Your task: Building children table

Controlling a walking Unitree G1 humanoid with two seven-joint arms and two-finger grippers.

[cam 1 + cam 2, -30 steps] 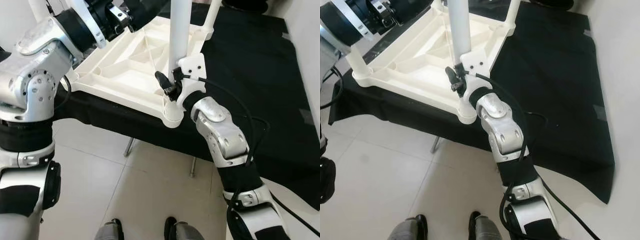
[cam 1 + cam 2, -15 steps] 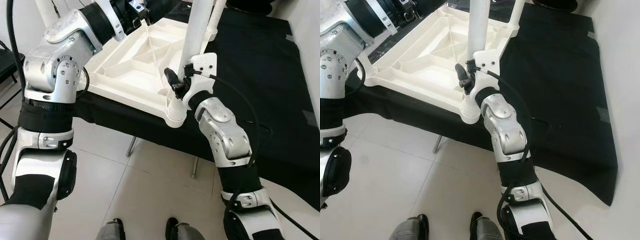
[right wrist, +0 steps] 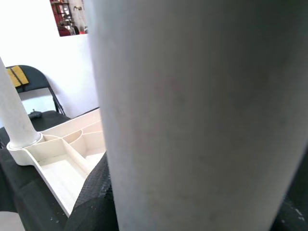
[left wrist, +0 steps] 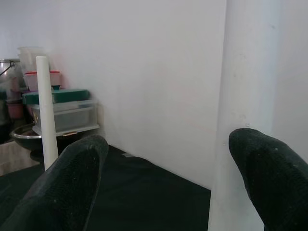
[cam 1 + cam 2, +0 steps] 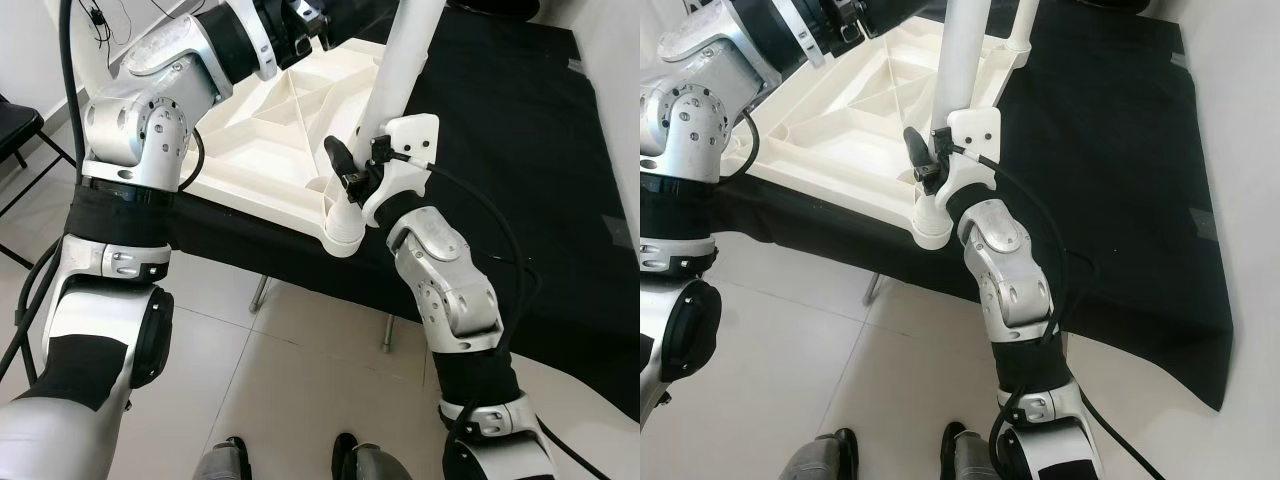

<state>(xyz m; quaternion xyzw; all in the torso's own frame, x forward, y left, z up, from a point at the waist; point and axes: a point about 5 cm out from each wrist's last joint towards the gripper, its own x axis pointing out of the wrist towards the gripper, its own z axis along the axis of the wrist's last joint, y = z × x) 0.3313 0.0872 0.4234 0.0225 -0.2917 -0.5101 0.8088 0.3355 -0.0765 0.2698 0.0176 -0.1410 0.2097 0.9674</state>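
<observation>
While the upturned white tabletop (image 5: pixel 262 135) lies on the black-covered table (image 5: pixel 500 130), the right gripper (image 5: pixel 352 172) is clamped around the near-corner leg (image 5: pixel 400 70) just above its socket. The left gripper (image 4: pixel 166 185) hangs with fingers spread apart, holding nothing, one fingertip (image 4: pixel 269 178) beside the same white leg (image 4: pixel 245 96).

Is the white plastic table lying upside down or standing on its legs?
Upside down: the white plastic tabletop shows its ribbed underside on the black cloth, and a white round leg points upward.
</observation>
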